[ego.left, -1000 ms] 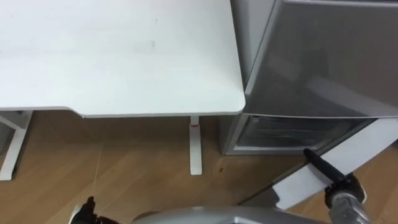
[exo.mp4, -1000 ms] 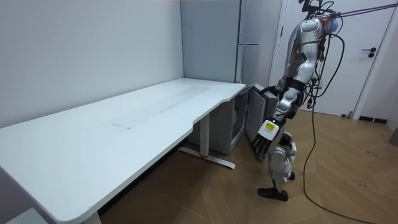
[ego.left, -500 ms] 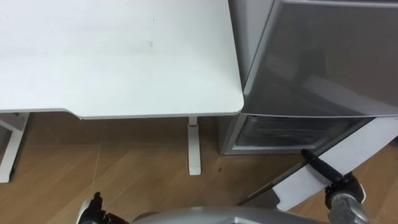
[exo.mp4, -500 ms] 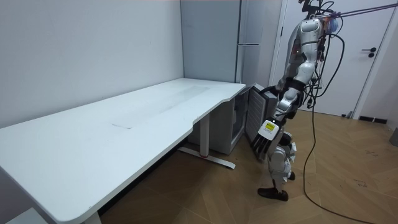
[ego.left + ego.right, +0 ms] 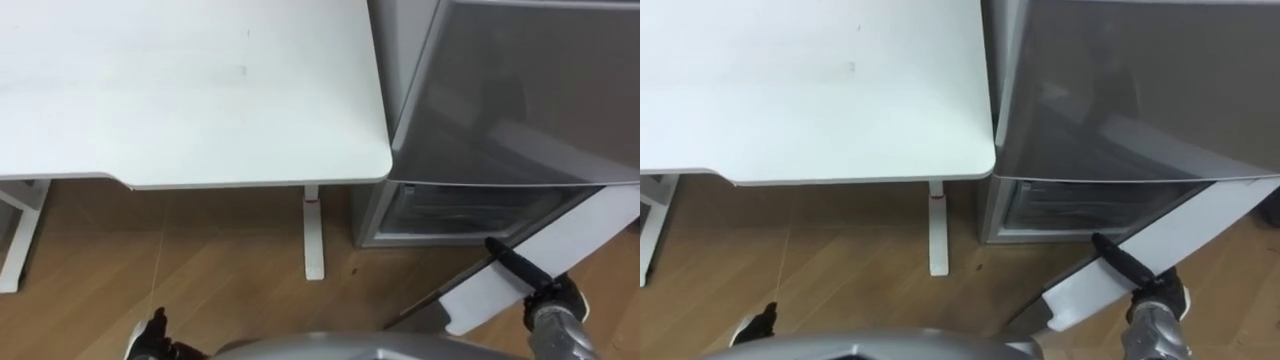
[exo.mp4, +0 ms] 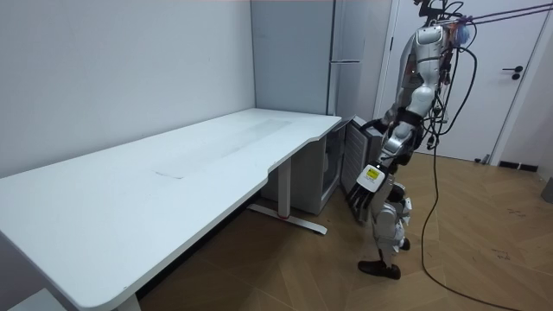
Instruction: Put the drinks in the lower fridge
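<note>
Found the lower fridge (image 5: pixel 470 212) at the foot of the tall grey cabinet, just right of the table's corner, with its door (image 5: pixel 590 235) swung wide toward the robot. Saw a dim inside with pale horizontal edges like shelves or drawer fronts; could not tell what lay in it. Noted the door's white inner face, and above it the grey, faintly mirroring upper door (image 5: pixel 520 90), closed.

Caught the right hand (image 5: pixel 553 300) at the open door, one dark finger (image 5: pixel 510 262) stretched straight and laid against the white face; could not make out the rest of it. Spotted the left hand (image 6: pixel 366 197) hanging low before the thighs, fingers straight, pointing down, holding nothing.

Picked out a small red mark (image 5: pixel 313 201) at the top of the table leg (image 5: pixel 314 240), too small to read. Took in the white table (image 5: pixel 180 90), touching the fridge's side, over a wooden floor (image 5: pixel 200 265).
</note>
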Motion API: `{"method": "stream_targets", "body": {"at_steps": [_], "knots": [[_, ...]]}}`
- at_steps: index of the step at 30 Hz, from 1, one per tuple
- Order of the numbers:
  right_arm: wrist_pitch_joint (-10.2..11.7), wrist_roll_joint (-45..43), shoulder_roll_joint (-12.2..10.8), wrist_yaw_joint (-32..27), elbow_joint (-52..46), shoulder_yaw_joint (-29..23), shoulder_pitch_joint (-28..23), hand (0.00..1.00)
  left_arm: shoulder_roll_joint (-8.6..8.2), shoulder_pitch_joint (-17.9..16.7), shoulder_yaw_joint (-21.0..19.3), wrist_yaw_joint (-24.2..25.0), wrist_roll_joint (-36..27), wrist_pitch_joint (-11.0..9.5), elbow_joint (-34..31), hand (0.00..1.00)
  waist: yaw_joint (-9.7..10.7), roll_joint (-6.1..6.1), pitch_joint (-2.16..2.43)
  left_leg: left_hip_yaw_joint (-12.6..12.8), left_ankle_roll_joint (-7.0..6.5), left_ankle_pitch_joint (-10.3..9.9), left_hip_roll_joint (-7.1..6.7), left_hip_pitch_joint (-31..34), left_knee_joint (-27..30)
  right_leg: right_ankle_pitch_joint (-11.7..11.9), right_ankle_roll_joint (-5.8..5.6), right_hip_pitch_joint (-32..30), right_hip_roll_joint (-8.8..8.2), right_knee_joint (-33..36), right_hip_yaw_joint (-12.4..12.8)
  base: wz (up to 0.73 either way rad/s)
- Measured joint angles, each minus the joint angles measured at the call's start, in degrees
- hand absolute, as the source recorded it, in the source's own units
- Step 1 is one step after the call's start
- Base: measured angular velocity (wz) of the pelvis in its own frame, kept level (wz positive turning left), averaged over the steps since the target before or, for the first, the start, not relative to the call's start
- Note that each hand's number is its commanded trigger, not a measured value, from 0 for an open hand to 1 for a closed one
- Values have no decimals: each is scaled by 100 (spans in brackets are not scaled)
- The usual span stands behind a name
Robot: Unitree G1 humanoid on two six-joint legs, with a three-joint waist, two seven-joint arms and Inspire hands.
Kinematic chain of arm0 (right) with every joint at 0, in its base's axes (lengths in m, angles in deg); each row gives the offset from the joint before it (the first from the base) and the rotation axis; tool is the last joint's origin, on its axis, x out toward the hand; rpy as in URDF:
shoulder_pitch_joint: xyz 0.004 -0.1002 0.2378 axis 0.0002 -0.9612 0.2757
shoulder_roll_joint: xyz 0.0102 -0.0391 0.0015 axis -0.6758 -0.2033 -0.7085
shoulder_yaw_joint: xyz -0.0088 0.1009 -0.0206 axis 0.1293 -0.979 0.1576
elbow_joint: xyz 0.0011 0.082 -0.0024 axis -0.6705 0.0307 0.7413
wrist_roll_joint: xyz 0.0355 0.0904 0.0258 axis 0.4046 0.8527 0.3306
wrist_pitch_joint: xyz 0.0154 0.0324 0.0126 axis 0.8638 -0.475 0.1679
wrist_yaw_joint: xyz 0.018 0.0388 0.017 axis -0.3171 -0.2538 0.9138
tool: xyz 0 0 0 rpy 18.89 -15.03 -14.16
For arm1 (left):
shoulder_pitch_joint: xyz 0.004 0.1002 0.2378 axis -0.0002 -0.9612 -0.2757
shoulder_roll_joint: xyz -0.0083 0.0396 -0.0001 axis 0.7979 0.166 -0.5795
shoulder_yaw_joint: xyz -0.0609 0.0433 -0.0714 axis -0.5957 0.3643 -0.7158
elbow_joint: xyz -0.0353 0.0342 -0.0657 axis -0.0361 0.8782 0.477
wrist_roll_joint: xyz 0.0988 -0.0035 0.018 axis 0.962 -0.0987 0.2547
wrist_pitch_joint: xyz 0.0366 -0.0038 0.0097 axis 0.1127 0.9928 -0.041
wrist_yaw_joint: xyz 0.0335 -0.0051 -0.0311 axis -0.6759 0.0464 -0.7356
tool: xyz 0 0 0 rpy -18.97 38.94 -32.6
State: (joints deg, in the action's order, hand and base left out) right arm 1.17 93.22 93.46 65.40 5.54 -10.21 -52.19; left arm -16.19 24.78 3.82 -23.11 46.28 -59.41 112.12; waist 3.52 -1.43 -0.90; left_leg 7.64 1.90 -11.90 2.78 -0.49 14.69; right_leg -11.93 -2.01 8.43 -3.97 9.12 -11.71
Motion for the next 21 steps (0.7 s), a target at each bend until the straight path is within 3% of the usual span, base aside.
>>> {"method": "stream_targets", "body": {"at_steps": [3,6,9,12,15,21], "knots": [[-278,0,-87,-299,-1239,116,-465,0,-7,21,55,112,-8,-4,-14,0,-101,88,-8,85,-15,42,1,112,-14,-1,-1,-248,-11,67,77,-14],[-448,4,-95,-500,-2275,495,-961,0,-13,29,108,110,-124,-51,-1,0,-159,87,-8,148,-6,94,-5,55,-161,3,6,-285,-24,114,93,-17],[-455,-14,10,-488,-3055,903,-1311,0,5,41,120,110,-116,-116,-4,0,-196,45,-33,203,-2,97,-3,-19,-224,4,5,-279,-32,152,70,-12],[-447,-62,31,-321,-3640,1209,-1332,0,83,49,221,127,-113,-186,-19,0,-217,36,-38,223,-3,96,-3,-13,-208,4,5,-291,-37,153,68,-5],[-452,-201,68,61,-4091,1596,-1344,0,108,51,233,137,-111,-225,-30,0,-240,38,-26,169,-5,93,-2,47,-182,12,9,-316,-33,158,43,3],[-453,-528,177,447,-4258,1663,-1345,0,180,121,517,185,-114,-224,-94,0,-250,100,9,158,-14,97,59,299,-12,107,44,-492,11,187,61,-2]]}}
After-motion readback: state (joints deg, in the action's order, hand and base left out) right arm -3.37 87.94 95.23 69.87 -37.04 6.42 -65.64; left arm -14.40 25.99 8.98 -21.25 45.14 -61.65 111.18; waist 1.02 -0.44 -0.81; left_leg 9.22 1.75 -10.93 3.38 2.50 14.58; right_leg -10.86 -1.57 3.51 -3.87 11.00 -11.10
